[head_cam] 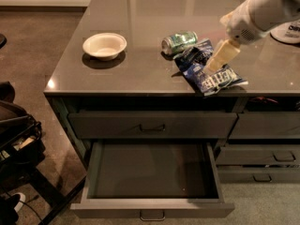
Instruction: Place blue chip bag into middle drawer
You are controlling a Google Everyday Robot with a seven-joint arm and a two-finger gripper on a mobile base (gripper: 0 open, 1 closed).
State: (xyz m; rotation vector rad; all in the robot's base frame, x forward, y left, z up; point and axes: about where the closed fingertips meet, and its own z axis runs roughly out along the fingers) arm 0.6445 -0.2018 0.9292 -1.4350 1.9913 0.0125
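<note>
Camera view: the gripper [211, 67] is held directly over the chip bag [219, 78], which is laid diagonally toward the counter [140, 55] edge; nothing is gripped.

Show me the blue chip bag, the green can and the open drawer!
blue chip bag [221, 78]: camera view, its lower lettered part.
green can [179, 41]: camera view, middle of its side.
middle drawer [150, 170]: camera view, its bare floor.
gripper [210, 68]: camera view, its tip, over the bag.

1 bowl [104, 45], 1 can [179, 42], 1 bag [218, 79], 1 open drwr [152, 209], 1 hand [211, 68] over bag.
</note>
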